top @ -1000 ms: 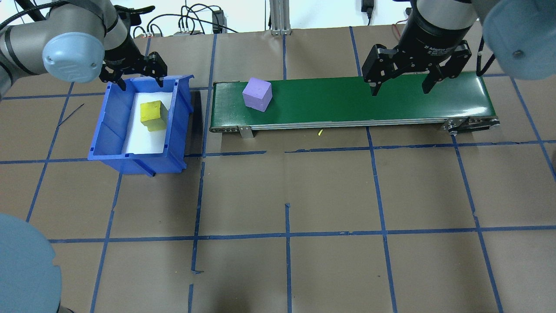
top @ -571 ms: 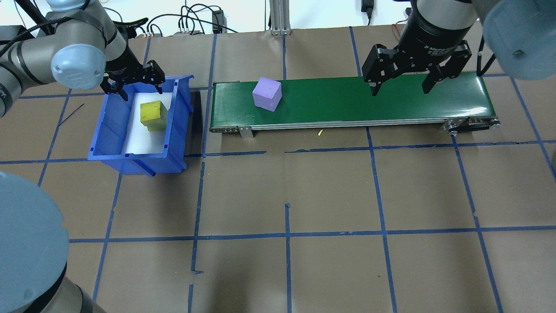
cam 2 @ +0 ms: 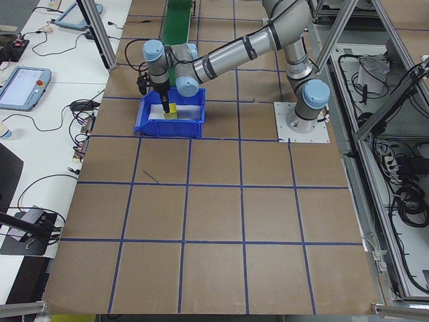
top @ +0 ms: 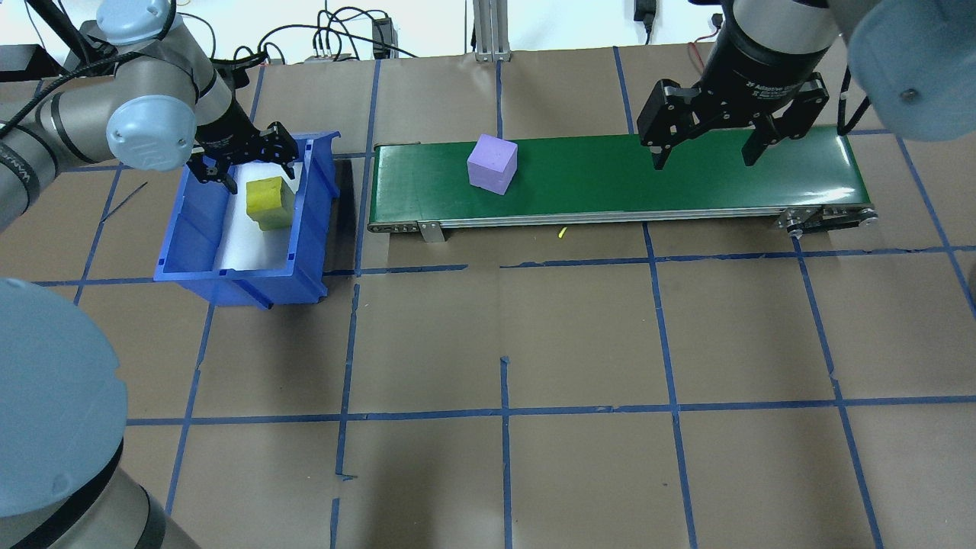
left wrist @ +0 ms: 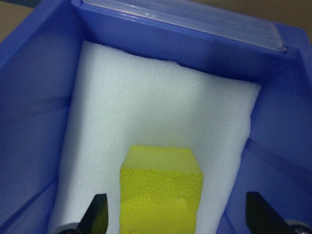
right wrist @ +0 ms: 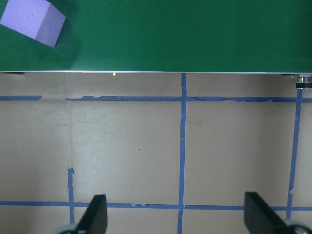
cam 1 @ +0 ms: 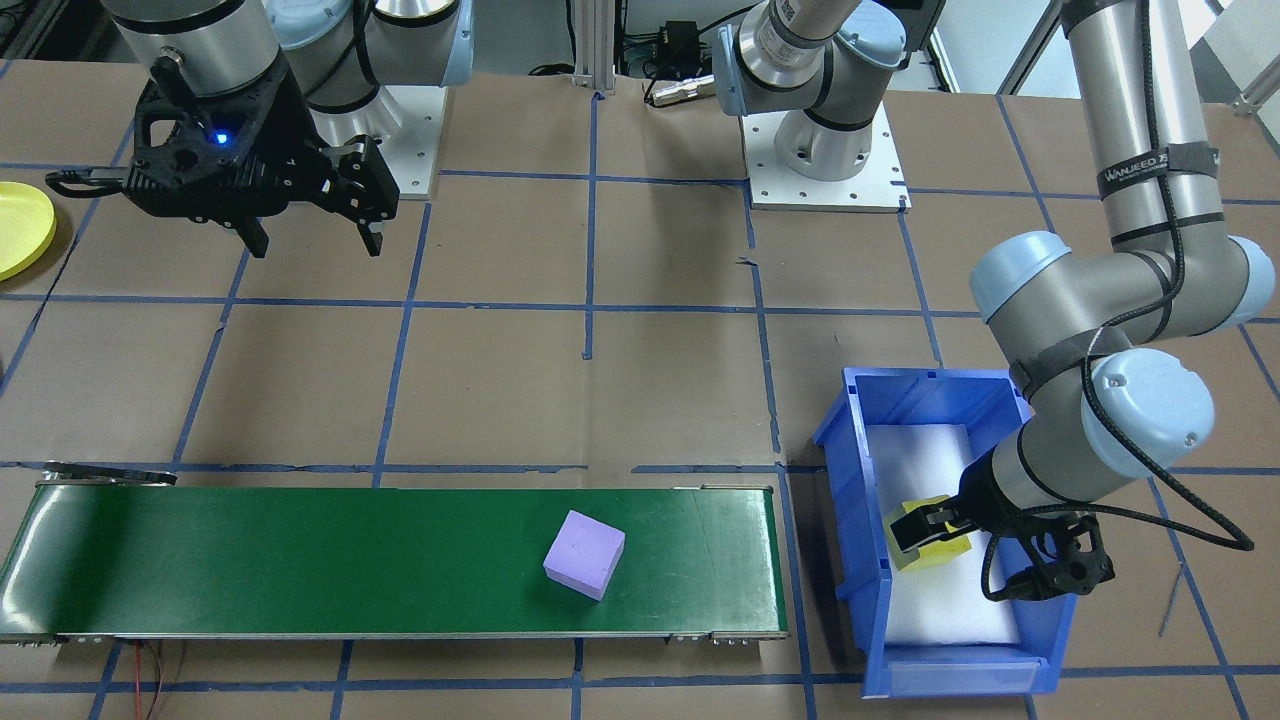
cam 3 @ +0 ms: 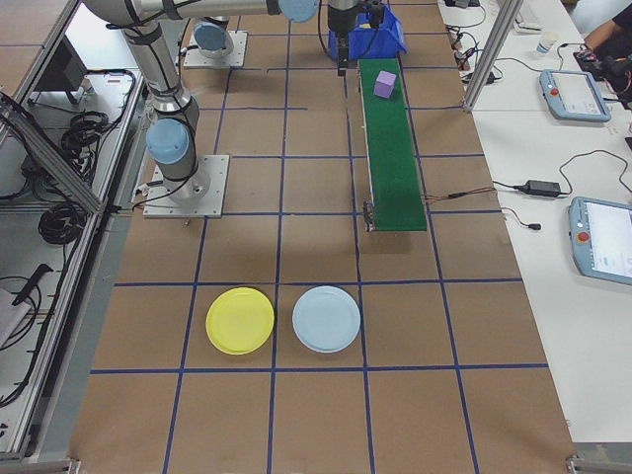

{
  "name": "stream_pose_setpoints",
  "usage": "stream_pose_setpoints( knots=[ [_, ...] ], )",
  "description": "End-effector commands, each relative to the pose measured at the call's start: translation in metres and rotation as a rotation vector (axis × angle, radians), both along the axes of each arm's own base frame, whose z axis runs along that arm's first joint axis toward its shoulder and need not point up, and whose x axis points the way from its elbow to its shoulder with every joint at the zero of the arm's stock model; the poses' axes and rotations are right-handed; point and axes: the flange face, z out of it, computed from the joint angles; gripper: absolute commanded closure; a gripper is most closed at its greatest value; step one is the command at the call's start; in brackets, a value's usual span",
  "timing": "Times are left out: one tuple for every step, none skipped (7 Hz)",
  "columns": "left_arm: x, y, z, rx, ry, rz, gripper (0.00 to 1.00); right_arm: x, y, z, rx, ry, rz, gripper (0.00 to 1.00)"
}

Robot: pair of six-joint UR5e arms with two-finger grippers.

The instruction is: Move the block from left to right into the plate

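Observation:
A purple block (top: 492, 164) (cam 1: 584, 553) (right wrist: 33, 22) rides on the green conveyor belt (top: 686, 175) (cam 1: 300, 560), left of its middle in the overhead view. A yellow block (top: 270, 202) (left wrist: 161, 195) rests on white foam inside the blue bin (top: 175, 236) (cam 1: 850, 540). My left gripper (top: 252, 177) (cam 1: 985, 555) is open above the yellow block in the bin, its fingers not yet down beside it. Above the bare table on the robot's side of the belt my right gripper (top: 704, 162) (cam 1: 318, 250) hangs open and holds nothing. The yellow plate (cam 3: 240, 320) (cam 1: 20, 228) lies on the table beyond the belt's right end.
A pale blue plate (cam 3: 327, 318) sits beside the yellow one. Brown paper with a blue tape grid covers the table. Cables and a metal post stand at the far edge in the overhead view. Both arm bases are bolted down on the robot's side.
The purple block has travelled right along the belt. My left gripper has come down toward the yellow block in the bin. The right gripper has stayed put.

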Motion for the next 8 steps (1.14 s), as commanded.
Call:
stream_pose_setpoints(
  knots=[
    [0.010, 0.006, -0.018, 0.034, 0.009, 0.011, 0.00, 0.000, 0.000, 0.000, 0.001, 0.000, 0.000, 0.00],
    [0.008, 0.006, -0.022, 0.038, 0.027, 0.012, 0.00, 0.000, 0.000, 0.000, 0.001, 0.000, 0.000, 0.00],
    [0.003, 0.005, -0.024, 0.025, 0.077, 0.011, 0.03, 0.000, 0.000, 0.000, 0.001, 0.000, 0.000, 0.00],
    [0.003, 0.008, -0.030, 0.034, 0.085, 0.009, 0.19, 0.000, 0.000, 0.000, 0.001, 0.000, 0.000, 0.00],
    [0.002, 0.009, -0.032, 0.039, 0.085, -0.010, 0.54, 0.000, 0.000, 0.000, 0.001, -0.002, 0.000, 0.00],
    [0.003, 0.007, -0.028, 0.030, 0.084, -0.022, 0.70, 0.000, 0.000, 0.000, 0.001, 0.000, 0.001, 0.00],
    [0.006, 0.006, -0.024, 0.022, 0.079, -0.035, 0.79, -0.001, 0.000, 0.000, 0.001, 0.005, 0.003, 0.00],
    [0.014, 0.004, -0.009, -0.005, 0.070, -0.050, 0.82, -0.001, -0.001, -0.001, 0.002, 0.002, 0.001, 0.00]
  ],
)
